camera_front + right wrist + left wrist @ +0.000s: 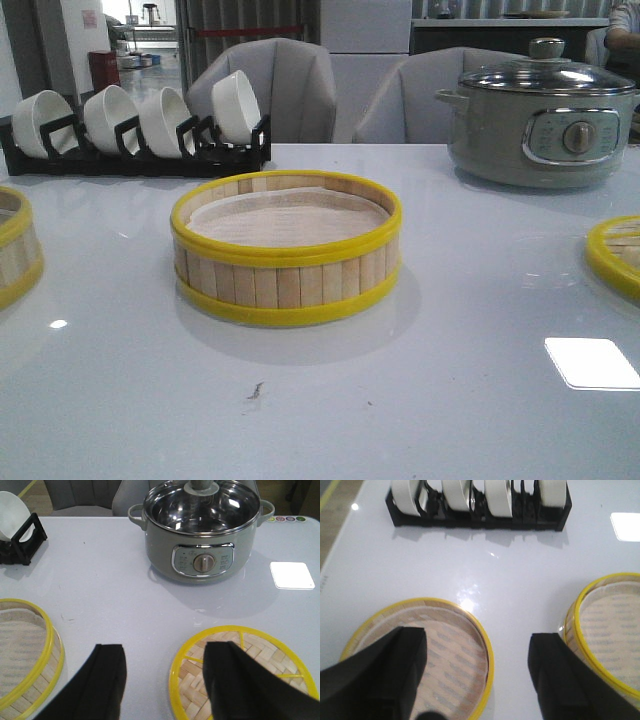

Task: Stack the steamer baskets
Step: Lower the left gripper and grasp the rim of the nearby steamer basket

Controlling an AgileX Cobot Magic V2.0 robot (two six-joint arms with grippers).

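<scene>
A steamer basket (286,250) with pale slats and yellow rims stands at the middle of the table. A second basket (15,245) is cut off at the left edge. The woven yellow-rimmed lid (618,255) lies at the right edge. Neither gripper shows in the front view. My left gripper (477,665) is open and empty, with one finger over the left basket (450,650) and the other beside the middle basket (610,625). My right gripper (165,675) is open and empty, with one finger over the lid (265,647); the middle basket (25,655) lies to its other side.
A black rack of white bowls (140,125) stands at the back left and also shows in the left wrist view (480,510). A grey electric pot with a glass lid (540,120) stands at the back right, beyond the woven lid (202,535). Grey chairs stand behind the table.
</scene>
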